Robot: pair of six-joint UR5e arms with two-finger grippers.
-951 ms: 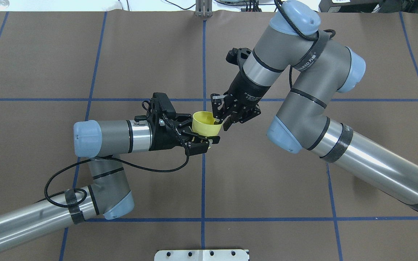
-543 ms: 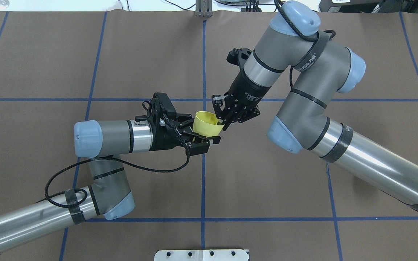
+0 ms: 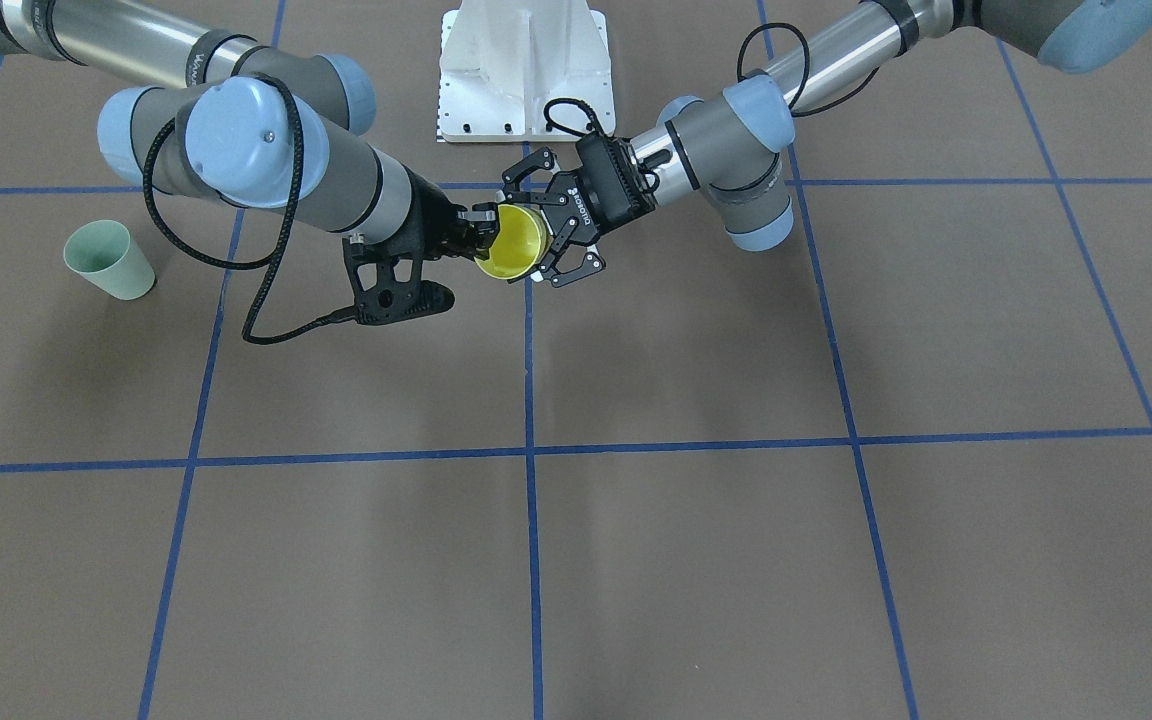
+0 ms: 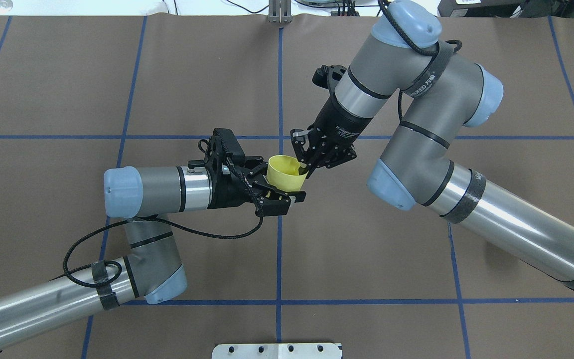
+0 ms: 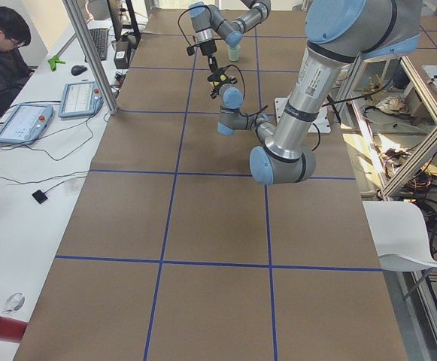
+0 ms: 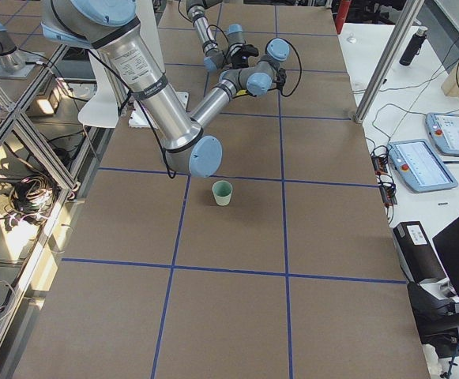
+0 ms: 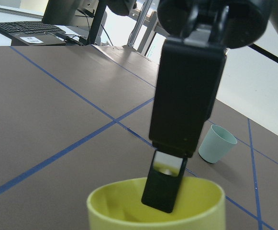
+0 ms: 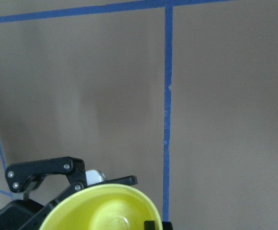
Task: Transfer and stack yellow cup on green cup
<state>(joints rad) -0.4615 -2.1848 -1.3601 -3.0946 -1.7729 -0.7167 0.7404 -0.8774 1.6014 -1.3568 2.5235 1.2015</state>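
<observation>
The yellow cup [image 4: 284, 172] is held in the air over the table's middle, tilted, with its mouth toward my right gripper [image 4: 308, 168]. My left gripper [image 4: 279, 182] is opening around the cup's body. My right gripper is shut on the cup's rim, one finger [image 7: 170, 182] inside the mouth. The cup also shows in the front view [image 3: 511, 245] and the right wrist view [image 8: 100, 208]. The green cup [image 3: 108, 260] stands upright on the table on my right side, apart from both grippers, and also shows in the left wrist view [image 7: 216, 143]. My right arm hides it in the overhead view.
The white robot base plate [image 3: 526, 70] sits at the table's near edge by my base. Blue tape lines grid the brown table [image 4: 366, 239]. An operator [image 5: 4, 45] sits at a side desk with tablets, off the table.
My right gripper has shut on the yellow cup's rim. My left arm and the cup have shifted slightly to the right.
</observation>
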